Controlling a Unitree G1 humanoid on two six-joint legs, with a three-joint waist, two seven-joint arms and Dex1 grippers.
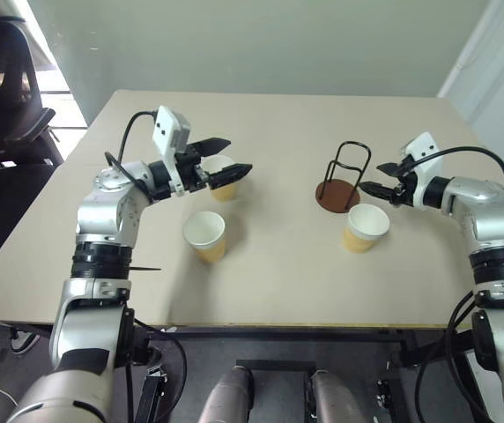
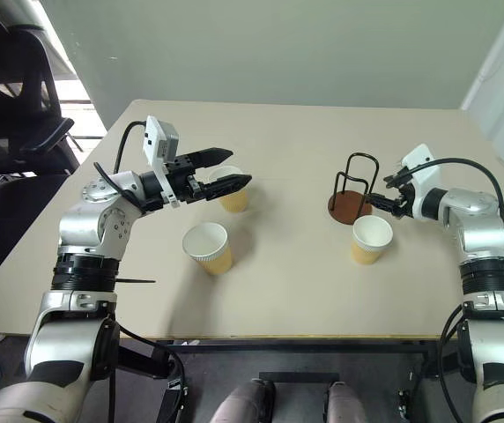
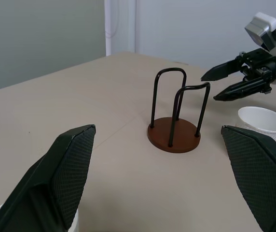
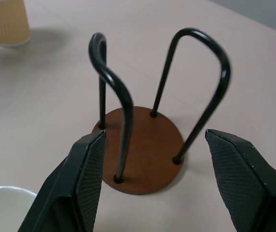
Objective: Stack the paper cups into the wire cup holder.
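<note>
Right now nothing is stacked: three paper cups stand upright and loose on the table (image 1: 278, 264), and the wire cup holder (image 1: 340, 181) is empty, right of the table's middle, its wire loops upright.

Left gripper (image 1: 221, 159) is wide open, holding nothing, pointing level across the table toward the holder. The far cup (image 1: 221, 179) sits at its fingertips, rim partly under the lower finger; contact cannot be told. The near-left cup (image 1: 205, 235) is closer to the near edge, just below that arm.

Right gripper (image 1: 382, 178) is partly open and empty, tips just beside the holder on its right-edge side, tilted slightly down. The right cup (image 1: 365, 226) stands just near-edge of the holder, almost under this gripper.

Key relation, as a judgement: the right arm is nearer both holder and right cup; that cup lies below and toward the near edge from its fingers, long axis vertical, so a side grasp needs the gripper to drop and pull back.

Right wrist view frames the holder between the fingers and shows its disc bare, plus a sliver of white rim; head views show that too. Left wrist view shows the right gripper open beside the holder.
</note>
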